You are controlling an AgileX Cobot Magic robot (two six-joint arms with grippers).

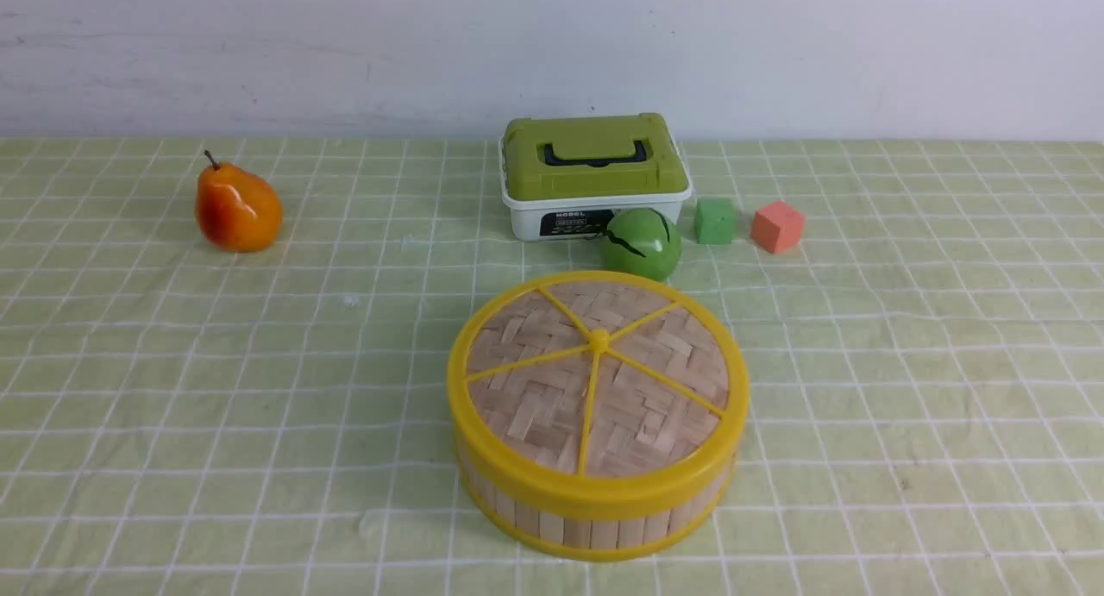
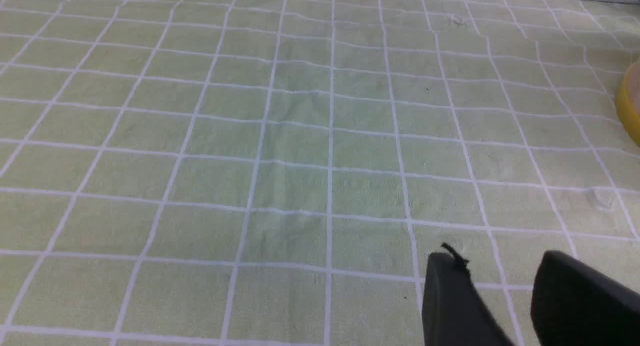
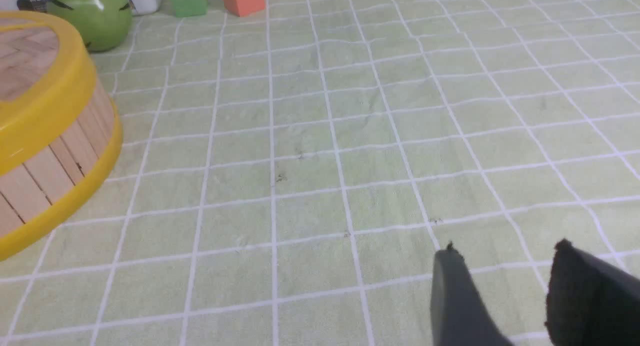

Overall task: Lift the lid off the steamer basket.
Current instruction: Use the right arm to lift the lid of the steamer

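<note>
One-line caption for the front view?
Lid on steamer basket; pear, box, green ball, green cube and orange cube behind.

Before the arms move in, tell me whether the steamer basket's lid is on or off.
On. The lid sits level atop the steamer basket, its yellow rim capping the slat wall.

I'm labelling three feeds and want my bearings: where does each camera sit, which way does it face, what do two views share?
Front view: between the arms, facing forward to the wall; shows the lid on the steamer basket, green ball behind; no arm visible.
Left wrist view: on the left wrist, angled down at checked cloth; open, empty left gripper shows.
Right wrist view: on the right wrist, angled toward the basket; open, empty right gripper shows.
Shared: front and right wrist views both show basket and ball.
</note>
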